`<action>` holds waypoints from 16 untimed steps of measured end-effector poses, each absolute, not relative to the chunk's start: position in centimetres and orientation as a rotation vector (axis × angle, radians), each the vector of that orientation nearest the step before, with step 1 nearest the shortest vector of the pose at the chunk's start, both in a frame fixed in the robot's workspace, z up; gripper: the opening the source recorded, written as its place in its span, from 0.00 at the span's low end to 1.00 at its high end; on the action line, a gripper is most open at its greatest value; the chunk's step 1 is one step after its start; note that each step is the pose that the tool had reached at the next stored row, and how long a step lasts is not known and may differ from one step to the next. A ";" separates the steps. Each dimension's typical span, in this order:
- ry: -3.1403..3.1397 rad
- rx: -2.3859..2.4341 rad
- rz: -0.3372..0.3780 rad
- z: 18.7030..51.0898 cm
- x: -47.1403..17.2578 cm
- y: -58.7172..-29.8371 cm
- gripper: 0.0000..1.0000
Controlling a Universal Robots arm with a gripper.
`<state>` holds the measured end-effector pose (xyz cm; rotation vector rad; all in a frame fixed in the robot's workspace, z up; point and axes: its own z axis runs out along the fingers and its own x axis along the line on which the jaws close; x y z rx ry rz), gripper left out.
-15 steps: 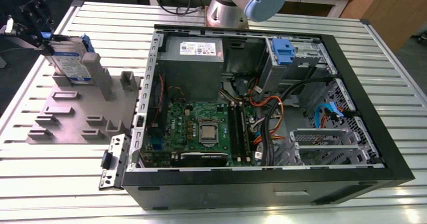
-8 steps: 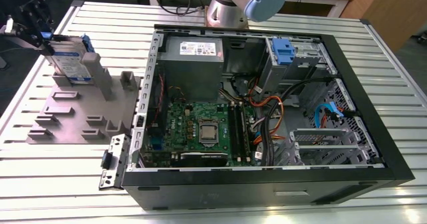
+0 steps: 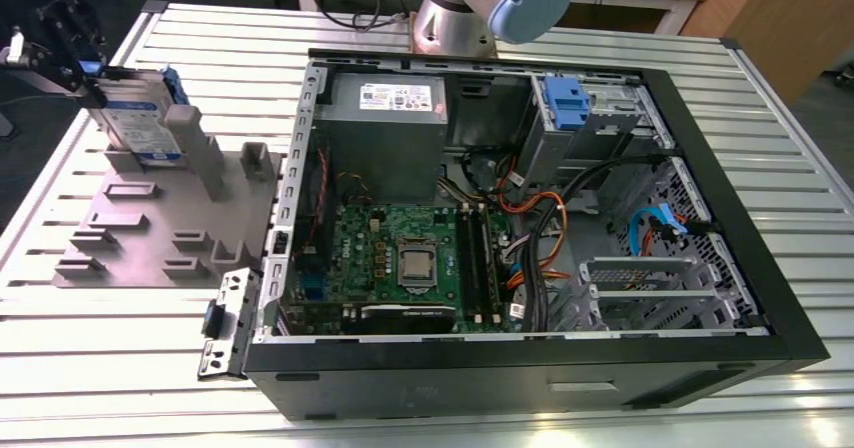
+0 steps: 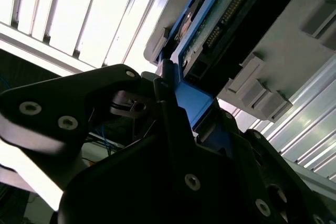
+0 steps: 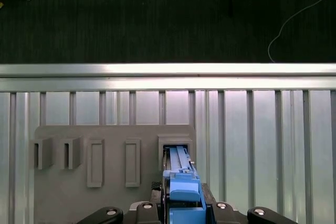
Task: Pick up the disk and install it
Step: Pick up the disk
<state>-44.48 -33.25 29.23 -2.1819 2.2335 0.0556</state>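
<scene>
The disk [image 3: 138,118] stands on edge in a slot of the grey holder plate [image 3: 147,238] at the exterior view's far left, its white-and-blue label facing out and its blue carrier frame along the edges. My gripper [image 3: 88,68] sits at its upper end, shut on the disk. In the first wrist view the blue frame of the disk [image 5: 181,179] runs between my fingers, with the gripper [image 5: 184,205] closed on it over the holder's slot [image 5: 174,145]. The second wrist view shows the disk's circuit-board side [image 4: 215,22] and a black finger [image 4: 105,93] against the blue frame.
An open black computer case [image 3: 747,268] lies on the slatted metal table [image 3: 134,368], with the motherboard [image 3: 400,258], a grey power supply [image 3: 387,128] and a drive bay with a blue latch [image 3: 567,103]. The arm's base [image 3: 461,13] stands behind the case.
</scene>
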 end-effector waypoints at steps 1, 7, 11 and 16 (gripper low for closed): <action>2.234 -2.182 0.056 29.2 -44.5 -33.2 0.37; 2.234 -2.182 0.056 29.2 -44.5 -33.3 0.37; 2.234 -2.182 0.056 29.4 -44.5 -33.3 0.37; 2.234 -2.182 0.056 29.9 -44.5 -33.3 0.37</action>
